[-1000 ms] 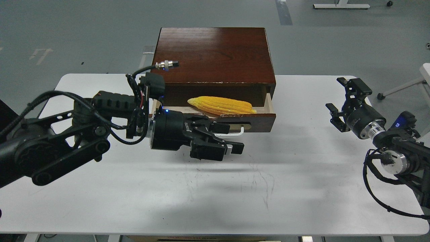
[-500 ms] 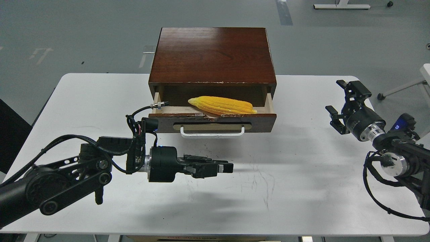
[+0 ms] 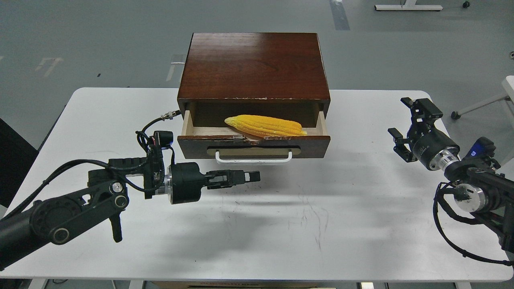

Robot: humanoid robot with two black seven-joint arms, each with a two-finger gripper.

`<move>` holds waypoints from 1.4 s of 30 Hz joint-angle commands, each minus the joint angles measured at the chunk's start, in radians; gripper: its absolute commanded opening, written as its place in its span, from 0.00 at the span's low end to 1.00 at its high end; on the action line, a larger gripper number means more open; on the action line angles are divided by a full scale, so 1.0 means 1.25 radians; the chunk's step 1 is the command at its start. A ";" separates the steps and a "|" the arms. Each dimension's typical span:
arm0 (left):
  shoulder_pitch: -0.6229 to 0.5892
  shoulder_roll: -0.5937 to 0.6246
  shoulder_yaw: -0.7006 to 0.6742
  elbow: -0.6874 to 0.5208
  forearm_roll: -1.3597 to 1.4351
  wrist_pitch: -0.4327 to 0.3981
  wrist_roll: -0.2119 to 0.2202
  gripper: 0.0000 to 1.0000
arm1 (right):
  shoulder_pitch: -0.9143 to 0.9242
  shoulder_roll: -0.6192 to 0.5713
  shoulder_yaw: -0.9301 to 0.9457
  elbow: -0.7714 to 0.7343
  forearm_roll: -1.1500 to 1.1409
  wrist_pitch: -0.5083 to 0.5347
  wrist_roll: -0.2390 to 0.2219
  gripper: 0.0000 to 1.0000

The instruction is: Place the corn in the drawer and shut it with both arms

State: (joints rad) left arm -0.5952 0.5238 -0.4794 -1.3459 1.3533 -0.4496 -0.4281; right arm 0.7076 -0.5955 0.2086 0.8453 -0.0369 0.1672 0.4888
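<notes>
The yellow corn lies lengthwise inside the open drawer, resting against its chipped front edge. The drawer is pulled partly out of the dark-brown cabinet, and its white bar handle faces me. My left gripper hovers over the table just below and in front of the handle, pointing right, with its fingers drawn together into a narrow bar and holding nothing. My right gripper is open and empty at the table's right side, well clear of the drawer.
The white table carries only the cabinet. A cable with a metal plug loops up from my left wrist close to the drawer's left corner. The table's right edge is just behind my right arm.
My left arm has dropped from the drawer front and pulled back left, its gripper turning edge-on below the handle. The corn and drawer have stayed put. The right gripper barely moved.
</notes>
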 commanded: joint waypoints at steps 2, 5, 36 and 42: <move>-0.001 -0.009 -0.010 0.020 -0.016 0.000 0.010 0.00 | -0.006 0.000 0.000 0.000 0.000 0.000 0.000 0.99; -0.002 -0.010 -0.018 0.037 -0.033 0.000 0.017 0.00 | -0.010 -0.002 0.000 0.001 0.000 0.000 0.000 0.99; -0.048 -0.100 -0.058 0.212 -0.127 0.106 0.071 0.00 | -0.029 -0.003 0.001 0.004 0.000 -0.001 0.000 0.99; -0.052 -0.100 -0.057 0.218 -0.139 0.109 0.071 0.00 | -0.030 -0.003 0.001 0.004 0.000 -0.001 0.000 0.99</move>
State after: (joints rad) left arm -0.6578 0.3988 -0.5519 -1.0762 1.1823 -0.3175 -0.3392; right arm 0.6707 -0.5998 0.2102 0.8497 -0.0368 0.1656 0.4887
